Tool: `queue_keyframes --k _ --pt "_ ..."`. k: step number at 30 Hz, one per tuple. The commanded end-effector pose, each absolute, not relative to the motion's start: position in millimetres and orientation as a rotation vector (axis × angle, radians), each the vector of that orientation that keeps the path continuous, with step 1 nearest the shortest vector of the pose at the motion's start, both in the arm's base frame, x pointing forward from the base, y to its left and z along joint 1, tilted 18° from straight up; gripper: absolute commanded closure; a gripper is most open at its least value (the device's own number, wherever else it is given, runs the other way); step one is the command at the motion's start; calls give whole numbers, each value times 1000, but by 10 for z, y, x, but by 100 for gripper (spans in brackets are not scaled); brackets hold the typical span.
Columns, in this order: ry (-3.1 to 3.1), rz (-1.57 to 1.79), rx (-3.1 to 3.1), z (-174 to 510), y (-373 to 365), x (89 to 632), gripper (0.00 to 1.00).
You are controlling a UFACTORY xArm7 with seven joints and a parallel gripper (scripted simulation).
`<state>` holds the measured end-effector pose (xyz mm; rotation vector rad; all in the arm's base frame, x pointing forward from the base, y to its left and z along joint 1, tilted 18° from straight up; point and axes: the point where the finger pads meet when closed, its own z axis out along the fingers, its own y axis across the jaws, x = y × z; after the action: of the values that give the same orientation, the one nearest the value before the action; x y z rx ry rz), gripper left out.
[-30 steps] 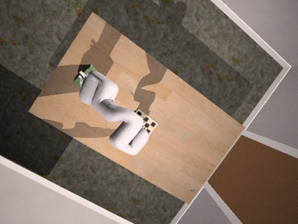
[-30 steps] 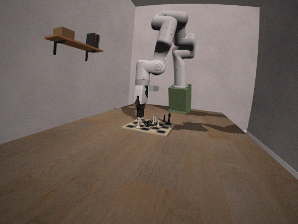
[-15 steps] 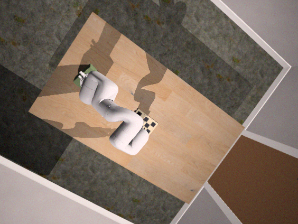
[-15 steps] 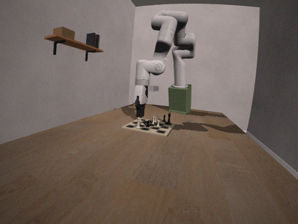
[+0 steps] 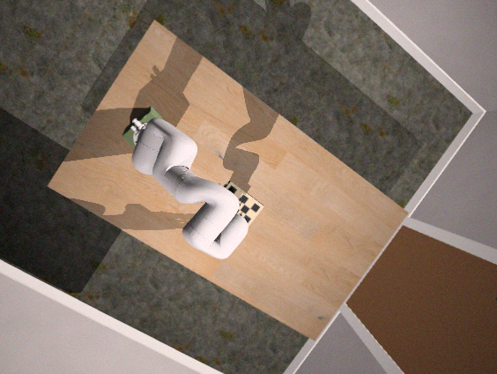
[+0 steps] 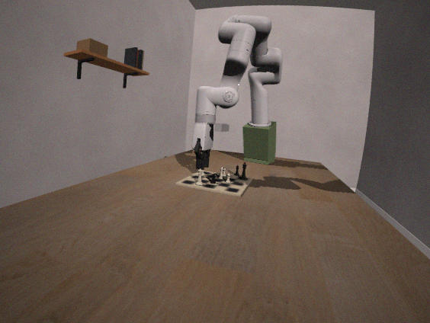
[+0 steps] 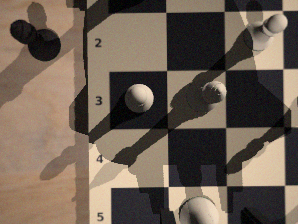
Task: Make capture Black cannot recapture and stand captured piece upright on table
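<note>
The small chessboard [image 5: 256, 206] [image 6: 237, 190] [image 7: 135, 45] lies on the wooden table. My gripper [image 6: 201, 166] hangs low over the board's left corner, fingers open. Just below it stands a white piece [image 6: 199, 178] [image 7: 197, 211] on a rank 5 square, with the fingertips showing on either side of it at the bottom edge of the wrist view. A white pawn [image 7: 139, 97] stands on rank 3, another white piece [image 7: 214, 92] is beside it, and a third [image 7: 265, 29] is farther off. A black piece [image 7: 43, 44] stands upright on the table off the board's edge beside rank 2.
More black pieces [image 6: 244, 171] stand at the board's far right side. The arm's green pedestal [image 6: 259, 142] [image 5: 152, 114] is behind the board. A wall shelf [image 6: 107, 62] with boxes hangs at the left. The arm hides most of the board from above.
</note>
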<state>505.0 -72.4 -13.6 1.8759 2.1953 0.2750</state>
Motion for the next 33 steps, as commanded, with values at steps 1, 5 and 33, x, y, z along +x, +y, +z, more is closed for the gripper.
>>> queue_keyframes --k 1,5,33 --pt "2193 277 1875 -122 -727 5061 57" --pt "2193 277 1875 -82 -726 5048 57" --pt "2193 277 1875 735 -715 4787 57"
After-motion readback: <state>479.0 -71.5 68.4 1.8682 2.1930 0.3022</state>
